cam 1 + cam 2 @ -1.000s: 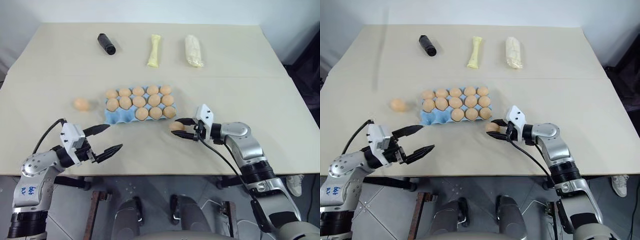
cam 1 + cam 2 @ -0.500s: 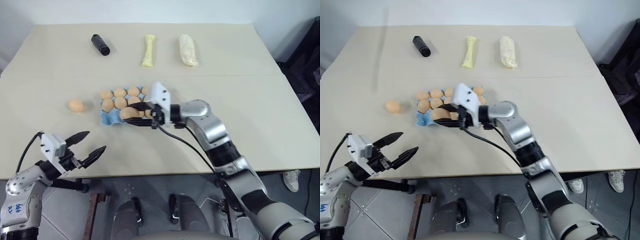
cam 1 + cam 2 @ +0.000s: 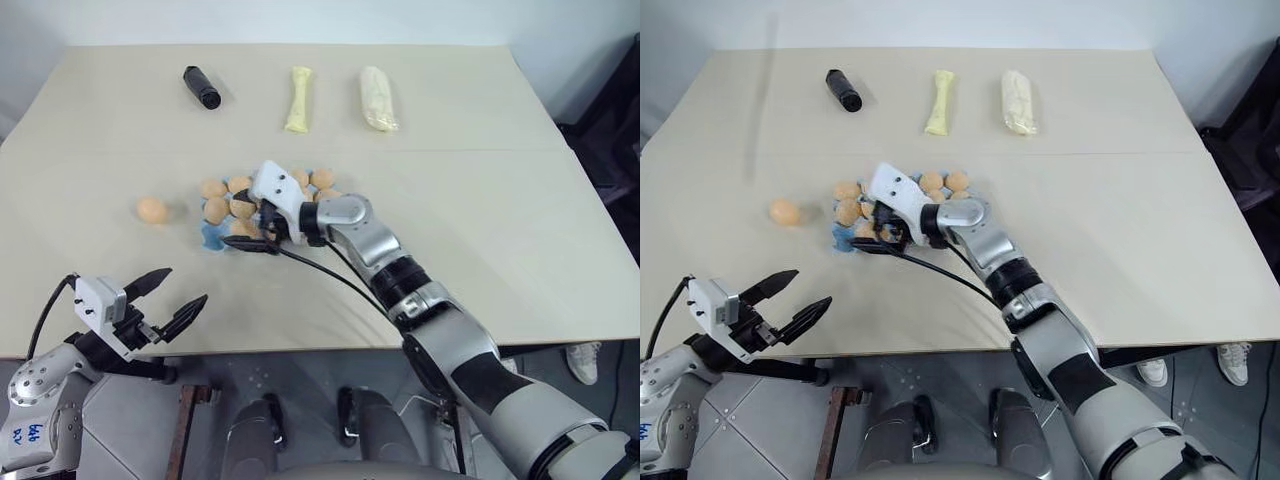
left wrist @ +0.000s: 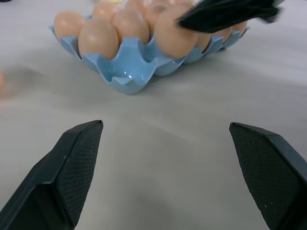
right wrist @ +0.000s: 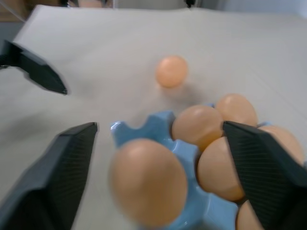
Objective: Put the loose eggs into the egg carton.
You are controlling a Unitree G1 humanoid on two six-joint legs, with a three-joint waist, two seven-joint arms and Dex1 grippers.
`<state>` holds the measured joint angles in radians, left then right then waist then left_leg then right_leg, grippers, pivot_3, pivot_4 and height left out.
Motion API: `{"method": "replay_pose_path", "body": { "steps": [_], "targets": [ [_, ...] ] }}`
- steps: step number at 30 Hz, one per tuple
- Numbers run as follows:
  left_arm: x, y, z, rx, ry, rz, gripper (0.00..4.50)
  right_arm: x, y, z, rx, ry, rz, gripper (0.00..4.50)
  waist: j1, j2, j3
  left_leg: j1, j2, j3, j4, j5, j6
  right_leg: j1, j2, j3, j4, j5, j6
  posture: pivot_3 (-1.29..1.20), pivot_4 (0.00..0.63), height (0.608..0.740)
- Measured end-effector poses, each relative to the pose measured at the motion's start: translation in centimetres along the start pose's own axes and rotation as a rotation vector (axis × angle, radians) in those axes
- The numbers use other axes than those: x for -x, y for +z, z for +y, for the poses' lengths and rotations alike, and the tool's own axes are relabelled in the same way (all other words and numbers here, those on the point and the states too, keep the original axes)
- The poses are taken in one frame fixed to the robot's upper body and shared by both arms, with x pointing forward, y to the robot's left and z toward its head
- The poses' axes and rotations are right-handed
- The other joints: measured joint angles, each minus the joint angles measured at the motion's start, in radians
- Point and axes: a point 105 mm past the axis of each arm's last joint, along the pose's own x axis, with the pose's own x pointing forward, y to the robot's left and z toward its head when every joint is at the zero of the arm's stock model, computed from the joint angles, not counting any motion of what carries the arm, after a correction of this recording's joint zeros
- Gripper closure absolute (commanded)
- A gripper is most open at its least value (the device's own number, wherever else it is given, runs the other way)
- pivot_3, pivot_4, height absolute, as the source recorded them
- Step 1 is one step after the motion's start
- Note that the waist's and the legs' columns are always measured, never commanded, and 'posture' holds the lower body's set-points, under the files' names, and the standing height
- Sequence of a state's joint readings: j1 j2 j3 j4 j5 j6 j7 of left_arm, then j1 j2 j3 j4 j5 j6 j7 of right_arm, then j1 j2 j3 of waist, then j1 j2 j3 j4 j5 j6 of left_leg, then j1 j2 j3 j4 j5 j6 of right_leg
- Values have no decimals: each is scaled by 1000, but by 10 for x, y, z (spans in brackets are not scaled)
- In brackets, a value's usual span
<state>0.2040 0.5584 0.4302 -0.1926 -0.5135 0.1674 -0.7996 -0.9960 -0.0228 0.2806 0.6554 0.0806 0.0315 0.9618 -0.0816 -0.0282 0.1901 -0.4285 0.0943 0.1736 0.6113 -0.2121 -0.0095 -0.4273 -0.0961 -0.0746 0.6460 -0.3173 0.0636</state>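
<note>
An egg (image 5: 147, 181) is being released into the egg carton (image 4: 125, 76) by the right end effector (image 5: 158, 143), now spread wide; the last loose egg (image 3: 152, 210) (fragile, smooth) should be pinched gently across its middle by the open, empty left end effector (image 3: 168, 299).

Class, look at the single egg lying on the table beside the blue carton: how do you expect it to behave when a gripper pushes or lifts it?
The loose egg is smooth and oval and lies on the flat table with nothing bracing it, so a nudge would probably roll it. Its rounded shell looks likely to slip between narrow fingers. As an egg it is presumably fragile, so a hard squeeze might crack it.
</note>
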Motion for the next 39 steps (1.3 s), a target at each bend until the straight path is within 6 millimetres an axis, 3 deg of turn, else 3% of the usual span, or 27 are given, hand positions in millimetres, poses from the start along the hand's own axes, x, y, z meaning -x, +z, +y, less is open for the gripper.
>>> {"method": "replay_pose_path", "body": {
  "steps": [6,9,13,18,20,24,29,33,36,39],
  "targets": [
    [1,-1,4,0,22,-6,0,86,-13,12,29,-8,-20,61,2,0,0,0,0,0,0,-1,1,1,0,-1,-1,0,0,0,150,740],
    [6,-2,18,8,95,-16,0,136,-28,20,10,-78,-34,61,4,0,0,1,0,1,1,0,1,1,1,-4,-1,0,0,0,150,740],
    [19,-7,41,13,224,-29,0,171,-34,28,-22,-127,-51,61,-9,0,0,6,0,3,1,0,1,2,2,-5,0,1,-1,0,150,740],
    [38,-19,66,65,406,-38,0,187,-40,34,-24,-165,-37,61,1,0,0,6,0,0,2,0,1,3,3,-5,-1,2,-3,0,150,740],
    [37,-17,72,70,424,-54,0,191,-45,36,-35,-184,-26,61,8,-1,0,6,0,0,2,0,1,3,2,-5,-1,2,-2,0,150,740],
    [7,9,83,53,426,-143,0,191,-46,43,-55,-167,-6,61,31,-1,0,6,-1,0,3,1,2,4,1,-4,-1,3,-1,0,150,740],
    [-52,31,99,37,412,-160,0,186,-44,44,-70,-149,-4,61,50,-2,-1,6,-2,0,3,1,3,4,2,-6,-1,4,-1,0,150,740],
    [-81,48,113,10,448,-160,0,183,-45,46,-78,-142,-2,61,50,-2,-1,5,-4,3,3,4,8,3,3,-6,-2,4,0,0,150,740],
    [-95,45,118,24,453,-137,0,182,-45,45,-80,-155,-4,61,50,-2,-1,5,-6,3,3,4,8,3,4,-6,-1,4,0,0,150,740],
    [-105,26,116,32,438,-61,0,181,-45,44,-85,-164,-7,61,51,-2,-1,5,-6,3,3,4,8,2,6,-6,-1,4,0,0,150,740]
  ]
}}
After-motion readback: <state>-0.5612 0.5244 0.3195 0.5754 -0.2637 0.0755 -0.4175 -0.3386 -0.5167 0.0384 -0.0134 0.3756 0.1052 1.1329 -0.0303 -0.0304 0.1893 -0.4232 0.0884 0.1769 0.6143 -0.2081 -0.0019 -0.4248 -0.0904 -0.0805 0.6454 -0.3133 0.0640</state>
